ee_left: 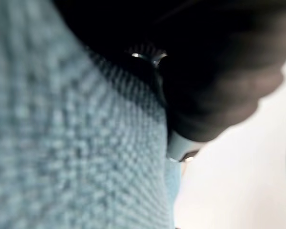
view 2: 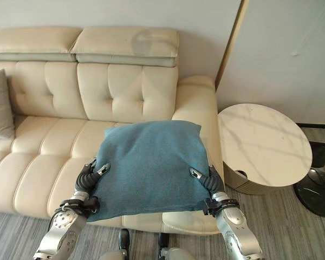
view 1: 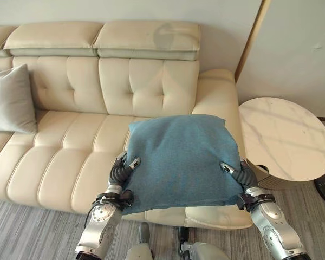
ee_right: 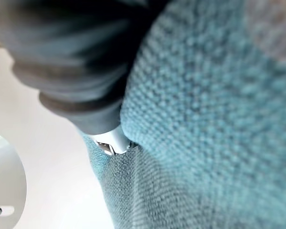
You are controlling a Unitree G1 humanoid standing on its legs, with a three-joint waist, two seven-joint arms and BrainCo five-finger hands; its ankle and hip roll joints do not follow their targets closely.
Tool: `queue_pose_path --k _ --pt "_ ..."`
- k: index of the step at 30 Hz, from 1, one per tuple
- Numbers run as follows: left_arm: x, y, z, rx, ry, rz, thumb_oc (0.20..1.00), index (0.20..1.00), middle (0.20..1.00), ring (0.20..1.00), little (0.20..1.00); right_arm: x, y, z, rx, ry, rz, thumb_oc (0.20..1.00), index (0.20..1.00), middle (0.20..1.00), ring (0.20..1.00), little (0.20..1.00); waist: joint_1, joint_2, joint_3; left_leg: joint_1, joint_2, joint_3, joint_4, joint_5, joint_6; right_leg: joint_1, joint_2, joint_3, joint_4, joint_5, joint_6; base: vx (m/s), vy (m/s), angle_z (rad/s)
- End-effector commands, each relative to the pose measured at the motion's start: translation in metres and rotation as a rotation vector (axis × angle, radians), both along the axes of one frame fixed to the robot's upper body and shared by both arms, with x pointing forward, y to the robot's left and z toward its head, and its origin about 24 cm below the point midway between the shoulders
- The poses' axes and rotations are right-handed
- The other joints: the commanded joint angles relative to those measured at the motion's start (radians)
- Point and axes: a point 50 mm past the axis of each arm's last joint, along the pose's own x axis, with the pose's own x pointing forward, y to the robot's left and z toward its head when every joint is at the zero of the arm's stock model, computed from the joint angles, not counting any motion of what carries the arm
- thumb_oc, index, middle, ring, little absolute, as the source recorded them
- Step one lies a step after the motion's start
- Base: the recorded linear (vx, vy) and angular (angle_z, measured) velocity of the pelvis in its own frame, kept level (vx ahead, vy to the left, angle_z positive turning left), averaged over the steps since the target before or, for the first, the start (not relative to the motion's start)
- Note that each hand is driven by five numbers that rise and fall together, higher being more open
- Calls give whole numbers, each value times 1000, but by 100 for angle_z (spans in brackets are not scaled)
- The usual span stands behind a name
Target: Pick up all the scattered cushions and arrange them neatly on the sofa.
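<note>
blue cushion (view 1: 180, 160) – coarse matt woven cloth | sofa (view 1: 70, 157) – smooth cream leather | side table (view 1: 284, 138) – glossy marble-look top

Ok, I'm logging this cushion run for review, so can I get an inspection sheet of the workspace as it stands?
Surface: cream leather sofa, seat mostly bare.
Job's things: teal cushion held over the sofa's right end; grey cushion leaning upright against the backrest at the left.
Clutter: nothing seen.
Robot hands: left robot hand pinches the teal cushion's left edge, right robot hand pinches its right edge.
Cables: nothing seen.
Surroundings: round marble side table to the right of the sofa, grey striped carpet, pale wall behind.
</note>
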Motion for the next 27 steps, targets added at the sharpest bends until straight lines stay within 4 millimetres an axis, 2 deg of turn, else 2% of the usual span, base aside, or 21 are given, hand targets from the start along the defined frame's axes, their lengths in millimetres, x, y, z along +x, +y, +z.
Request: queue_pose_path --k 1,2,3,6,9,10,12,13,14,15,16,17,18,19,20,21,23,24,25,26,27 --pt "11 -10 42 15 -237 -61 200 200 200 200 200 17 14 46 50 -261 16 200 200 200 200 200 32 6 -27 8 -41 -15 -32 18 18 -3 -105 44 28 -95 173 169 387 -32" --pt "12 -11 42 16 -236 -63 200 200 200 200 200 18 14 46 40 -264 16 200 200 200 200 200 32 13 -28 18 -37 -11 -39 23 17 2 -109 52 36 -104 177 224 480 -10" --pt "10 -10 39 22 -224 -71 200 200 200 200 200 18 17 44 27 -255 24 200 200 200 200 200 32 14 -35 30 -51 -6 -32 18 33 8 -129 71 49 -103 186 250 471 -53" --pt "10 1 43 84 -229 -63 200 200 200 200 200 25 32 50 28 -284 73 200 200 200 200 200 47 -4 -45 48 -78 46 -3 -19 73 -17 -181 133 79 -88 216 152 314 -81" --pt "12 6 45 104 -235 -45 200 200 200 200 200 29 40 52 35 -296 92 200 200 200 200 200 60 -12 -46 46 -83 75 15 -37 84 -34 -193 150 77 -71 229 32 132 -50" --pt "13 13 49 128 -253 -9 200 200 200 200 200 35 51 59 34 -326 121 200 200 200 200 200 68 -16 -44 39 -83 96 29 -49 91 -53 -203 144 75 -55 238 6 47 -25" --pt "15 16 51 138 -263 10 200 200 200 200 200 38 56 64 35 -345 135 200 200 200 200 200 74 -17 -44 33 -81 108 34 -54 93 -66 -205 144 74 -48 242 -9 46 -47" --pt "22 21 60 173 -305 63 200 200 200 200 200 46 69 79 18 -413 159 200 200 200 200 200 87 -20 -30 9 -77 120 49 -62 96 -95 -213 130 72 -30 248 -29 23 -60" --pt "22 21 61 174 -307 64 200 200 200 200 200 47 70 79 18 -414 158 200 200 200 200 200 87 -20 -31 6 -77 120 51 -63 96 -97 -213 130 72 -29 248 -75 1 -38" --pt "31 19 70 188 -352 97 200 200 200 200 200 55 81 96 6 -480 173 200 200 200 200 200 95 -20 -15 -23 -79 123 55 -62 97 -120 -219 121 63 -14 249 -44 0 -18" --pt "32 19 70 188 -354 98 200 200 200 200 200 55 81 96 6 -482 172 200 200 200 200 200 94 -20 -14 -26 -79 122 57 -63 97 -122 -219 121 63 -14 249 -127 0 -9" --pt "44 13 85 190 -421 127 200 200 200 200 200 65 96 117 0 -560 179 200 200 200 200 200 101 -17 4 -65 -86 119 64 -61 96 -156 -224 110 55 3 246 -86 2 5" --pt "45 13 86 190 -424 127 200 200 200 200 200 65 96 118 0 -562 179 200 200 200 200 200 100 -17 5 -68 -86 118 65 -61 96 -158 -224 109 55 3 246 -110 0 11" --pt "52 11 95 194 -461 149 200 200 200 200 200 70 104 132 -9 -615 175 200 200 200 200 200 102 -16 12 -90 -89 118 68 -58 94 -176 -227 105 51 12 245 -66 -11 11" --pt "68 6 119 206 -550 180 200 200 200 200 200 79 119 160 -36 -715 174 200 200 200 200 200 106 -14 21 -128 -97 112 65 -48 92 -213 -225 104 42 26 241 -87 -27 1" --pt "83 2 152 232 -662 224 200 200 200 200 200 89 129 193 -76 -819 146 200 200 200 200 200 110 -11 30 -161 -103 105 63 -40 87 -243 -223 99 37 34 239 -90 -34 -1" --pt "96 -2 192 242 -791 276 200 200 200 200 200 96 140 228 -107 -920 121 200 200 200 200 200 114 -13 43 -198 -107 95 57 -18 79 -283 -224 95 34 44 240 -71 -36 7" --pt "104 -6 227 269 -890 311 200 200 200 200 200 101 144 258 -140 -1000 74 200 200 200 200 200 117 -14 52 -228 -105 83 51 -4 73 -315 -222 94 32 49 240 -71 -85 7" --pt "112 -8 287 331 -1033 403 200 200 200 200 200 110 141 306 -165 -1089 -44 200 200 200 200 200 125 -10 67 -279 -102 57 32 19 62 -369 -217 84 35 49 241 -51 -80 0" --pt "113 -8 289 331 -1038 403 200 200 200 200 200 110 141 308 -163 -1093 -46 200 200 200 200 200 126 -11 69 -282 -103 57 32 20 62 -372 -218 84 36 49 241 -38 -68 5" --pt "114 -10 304 348 -1064 424 200 200 200 200 200 110 144 318 -161 -1109 -61 200 200 200 200 200 128 -7 70 -291 -102 50 23 28 59 -384 -215 83 36 48 241 -22 -22 17"
